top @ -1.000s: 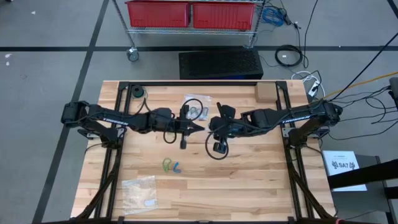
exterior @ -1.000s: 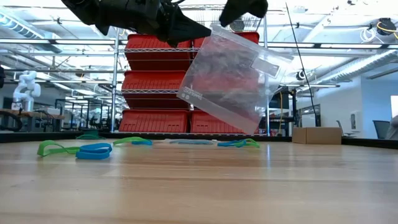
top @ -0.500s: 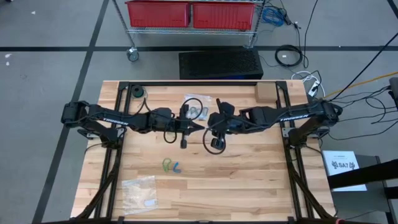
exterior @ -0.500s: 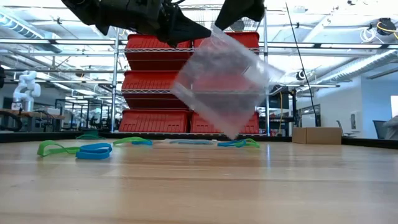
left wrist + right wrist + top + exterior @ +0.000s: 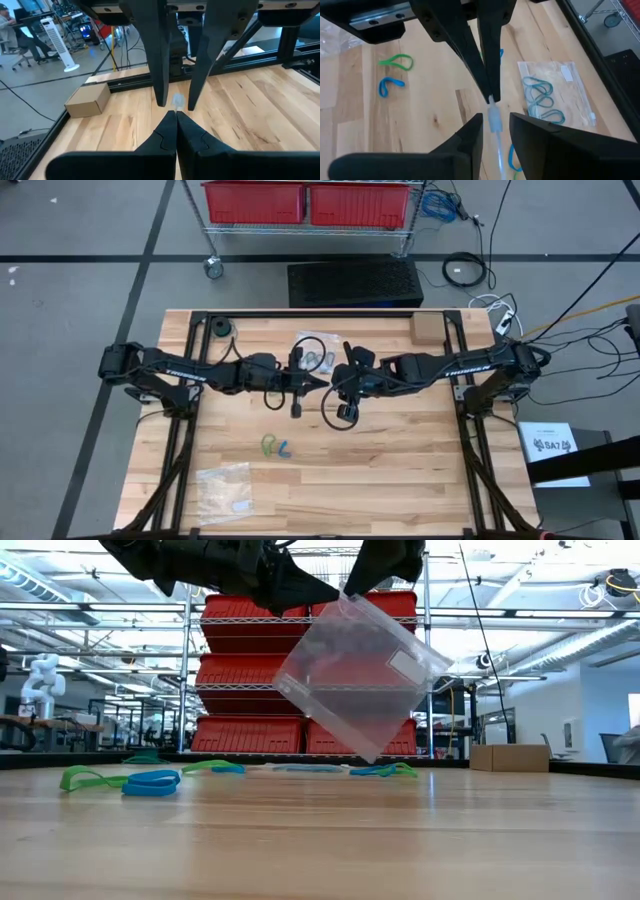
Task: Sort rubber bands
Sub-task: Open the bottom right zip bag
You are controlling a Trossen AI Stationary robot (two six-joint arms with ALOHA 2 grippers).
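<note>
A clear plastic bag [image 5: 355, 675] hangs by one top corner above mid-table, tilted, clear of the wood. My left gripper [image 5: 176, 114] reaches in level from the table's left and is shut on that corner. My right gripper [image 5: 495, 120] slants down from the right, open, with a finger on each side of the bag's upper edge [image 5: 494, 122]. A green rubber band [image 5: 267, 444] and a blue one [image 5: 285, 449] lie loose on the near side of the table. More bluish bands sit inside a second clear bag [image 5: 555, 95] lying flat on the far side. My left gripper pinches the bag's top corner [image 5: 491, 101] between its two fingertips, coming level from the table's left. The bag hangs below, tilted and clear of the table. My right gripper straddles the bag's upper edge just below that corner; I cannot tell whether either finger touches it.
A third, crumpled clear bag [image 5: 225, 490] lies at the near left. A cardboard box [image 5: 427, 327] and a small dark roll [image 5: 222, 330] sit at the far edge. A black frame [image 5: 300, 315] runs round the tabletop.
The hanging bag has swung about its held top corner. Its lower end has moved toward the table's left, so it now tilts a little less. Both grippers have kept almost still.
</note>
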